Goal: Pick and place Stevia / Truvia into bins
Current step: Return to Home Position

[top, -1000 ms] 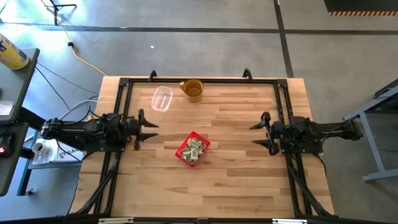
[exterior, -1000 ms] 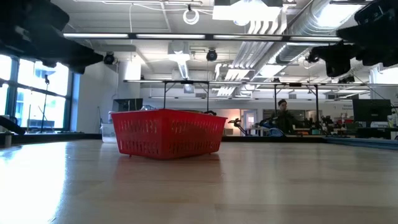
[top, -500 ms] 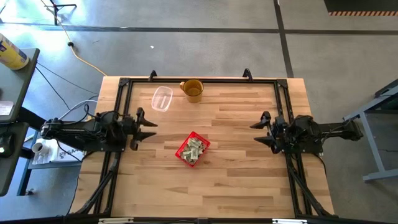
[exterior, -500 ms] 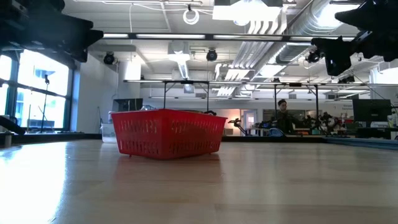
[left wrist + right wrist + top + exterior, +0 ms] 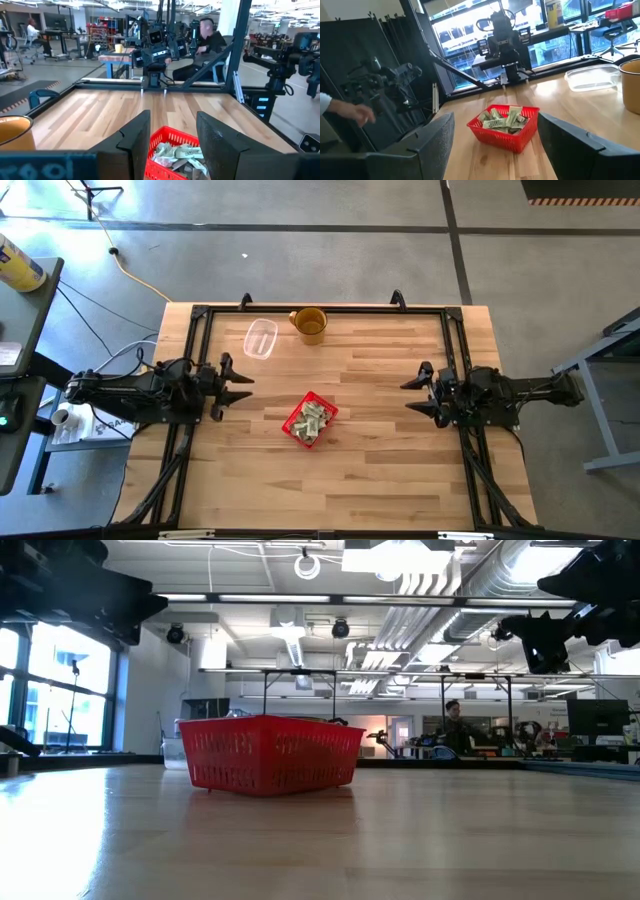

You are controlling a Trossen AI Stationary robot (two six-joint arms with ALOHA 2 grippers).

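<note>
The red bin (image 5: 310, 420) stands on the table's middle on its base, with several pale green and white Stevia / Truvia packets (image 5: 315, 419) lying inside. It also shows in the low view (image 5: 270, 754), the left wrist view (image 5: 172, 156) and the right wrist view (image 5: 505, 126). My left gripper (image 5: 243, 390) is open and empty, held above the table to the left of the bin. My right gripper (image 5: 411, 394) is open and empty, held above the table to the right of the bin.
A clear plastic container (image 5: 260, 338) and a yellow-brown mug (image 5: 309, 324) stand near the table's far edge. A black frame (image 5: 320, 310) runs along the far, left and right sides. People show in the room beyond the table.
My left gripper has risen slightly. My right gripper has turned a little near the table's right side. The bin and the packets have stayed where they were.
</note>
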